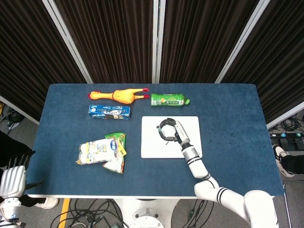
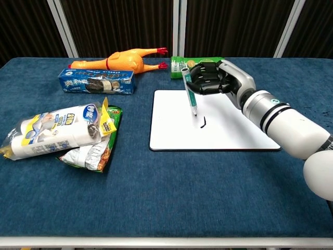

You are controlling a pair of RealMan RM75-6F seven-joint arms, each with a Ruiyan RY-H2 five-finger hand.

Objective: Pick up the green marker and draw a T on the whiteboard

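Observation:
My right hand hovers over the whiteboard and grips the green marker, fingers curled around its barrel. The marker stands nearly upright with its tip just above the board. A short dark stroke marks the board to the right of the tip. In the head view the marker is hidden by the hand; a small mark shows left of it. My left hand hangs off the table's left front corner, fingers loosely apart, holding nothing.
A rubber chicken, a green bottle and a blue cookie box lie along the back. A pack of white disposable cups and a snack bag sit at the front left. The table's right part is bare blue cloth.

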